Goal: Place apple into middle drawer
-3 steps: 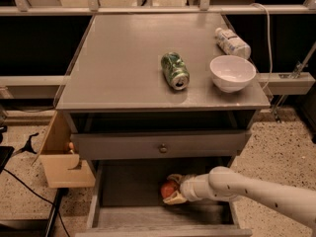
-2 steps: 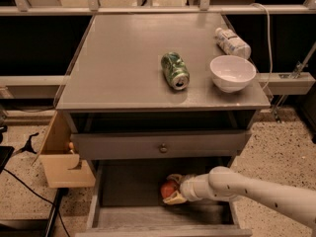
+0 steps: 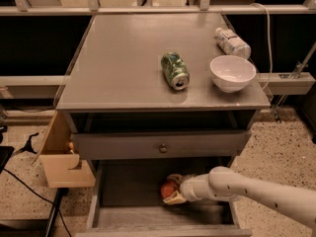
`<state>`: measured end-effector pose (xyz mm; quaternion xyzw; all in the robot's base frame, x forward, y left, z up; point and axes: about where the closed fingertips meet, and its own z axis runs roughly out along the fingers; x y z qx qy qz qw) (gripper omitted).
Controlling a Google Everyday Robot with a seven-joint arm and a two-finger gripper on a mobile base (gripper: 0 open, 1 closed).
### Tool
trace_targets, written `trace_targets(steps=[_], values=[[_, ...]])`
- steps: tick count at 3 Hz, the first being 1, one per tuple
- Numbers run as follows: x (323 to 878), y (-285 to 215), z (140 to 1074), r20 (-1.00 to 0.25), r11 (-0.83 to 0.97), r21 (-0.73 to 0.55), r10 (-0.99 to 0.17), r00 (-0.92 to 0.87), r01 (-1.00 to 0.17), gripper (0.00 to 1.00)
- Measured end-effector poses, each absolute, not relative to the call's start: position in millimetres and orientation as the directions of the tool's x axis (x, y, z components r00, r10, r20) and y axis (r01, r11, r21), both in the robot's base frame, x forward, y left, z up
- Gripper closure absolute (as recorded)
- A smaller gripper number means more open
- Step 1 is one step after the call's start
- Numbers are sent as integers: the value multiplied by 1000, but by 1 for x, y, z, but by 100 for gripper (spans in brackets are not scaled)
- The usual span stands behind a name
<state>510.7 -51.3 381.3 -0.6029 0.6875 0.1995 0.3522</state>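
The gripper (image 3: 171, 189), reaching in from 4 o'clock, is letting go of the apple (image 3: 167, 187) inside the open middle drawer (image 3: 123, 194); white bowl (image 3: 232, 73) is sitting at the green can's (image 3: 175, 70) 3 o'clock.

cam: single, high front, tilted down | cabinet (image 3: 128, 58) near | claw (image 3: 169, 189) low-centre, in middle drawer (image 3: 123, 189)

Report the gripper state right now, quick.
Gripper: opening around the apple, low inside the open middle drawer.
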Motion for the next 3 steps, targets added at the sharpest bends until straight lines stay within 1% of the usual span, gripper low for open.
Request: trace_targets(steps=[1, 2, 3], values=[[511, -51, 381, -725, 193, -150, -688, -25, -970, 11], [511, -51, 381, -725, 193, -150, -688, -25, -970, 0], [511, -51, 381, -725, 193, -150, -688, -25, -970, 0]])
